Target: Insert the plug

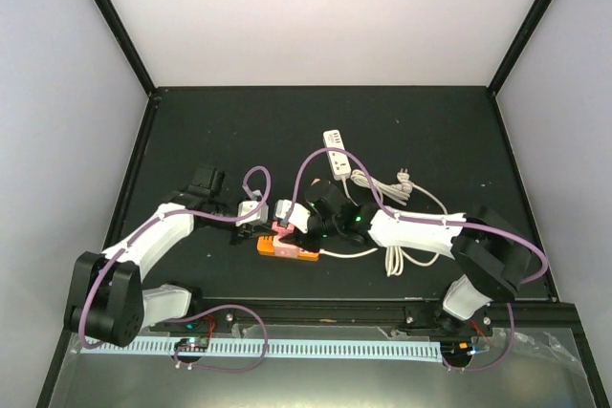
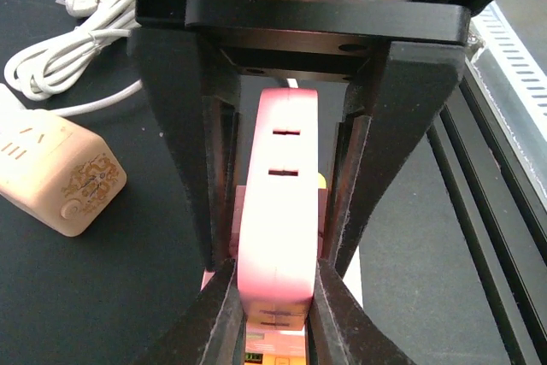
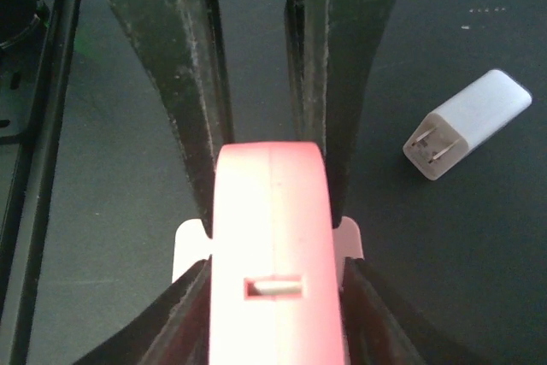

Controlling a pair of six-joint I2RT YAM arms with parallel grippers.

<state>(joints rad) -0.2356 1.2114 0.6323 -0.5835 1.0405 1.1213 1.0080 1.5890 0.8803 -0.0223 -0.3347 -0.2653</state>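
The pink socket block [image 2: 278, 211] is held above the dark tabletop [image 1: 239, 121], near the middle, between the 2 arms. The left tool [image 2: 275, 301] is pressed together on it: in the left wrist view both fingertips [image 2: 224, 314] are seen squeezing the lower end of the block from either side, and 2 slots are visible on its upper face. The right tool [image 3: 273, 284] is set around the same block from the opposite end, with 1 slot showing between its fingers [image 3: 192, 83]. Whether those fingers are gripping the block or only flanking it cannot be told.

The white plug [image 3: 466, 126], a small adapter with 2 flat prongs, is lying on its side on the tabletop, apart from the block and held by neither tool.

An orange power strip [image 1: 287, 248] is seen on the tabletop just below the pink block. A beige cube socket [image 2: 60, 181] is resting beside the left tool. Further back, a white power strip [image 1: 335, 152] is lying flat with its coiled white cord [image 1: 381, 188] spread to the right.
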